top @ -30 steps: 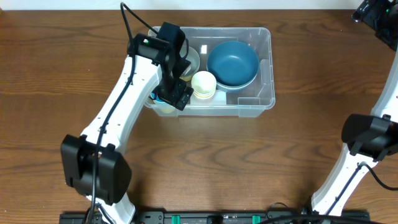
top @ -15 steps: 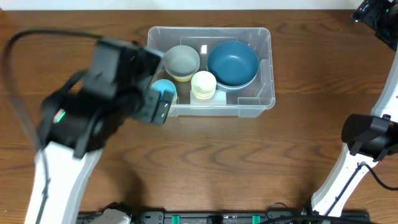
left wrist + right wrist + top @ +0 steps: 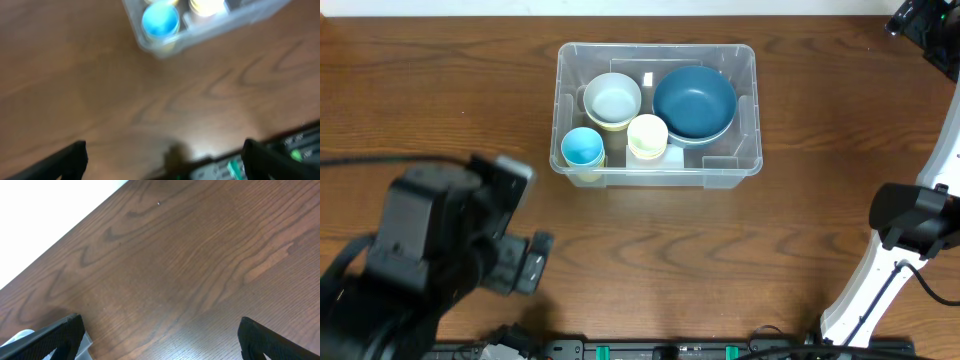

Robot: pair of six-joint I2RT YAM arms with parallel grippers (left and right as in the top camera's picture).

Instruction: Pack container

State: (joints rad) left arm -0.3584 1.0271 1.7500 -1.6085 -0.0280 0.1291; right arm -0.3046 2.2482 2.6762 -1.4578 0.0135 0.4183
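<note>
The clear plastic container (image 3: 748, 110) stands at the table's far middle. It holds a large blue bowl (image 3: 694, 100), a pale grey bowl (image 3: 612, 100), a cream cup (image 3: 647, 135) and a light blue cup (image 3: 582, 148) in its near left corner. My left gripper (image 3: 525, 262) is blurred at the front left, well away from the container. In the left wrist view the left gripper (image 3: 162, 160) is open and empty, with the container's corner (image 3: 150, 47) and the light blue cup (image 3: 160, 21) above it. My right gripper (image 3: 160, 335) is open and empty over bare wood.
The right arm (image 3: 910, 220) stands along the table's right edge, its gripper (image 3: 920, 20) at the far right corner. The table's far edge shows as white in the right wrist view (image 3: 45, 210). A dark rail with green parts (image 3: 670, 350) runs along the front edge.
My left arm has pulled back from the container to the front left of the table. The light blue cup stays in the container's near left corner. The right arm has not moved.
</note>
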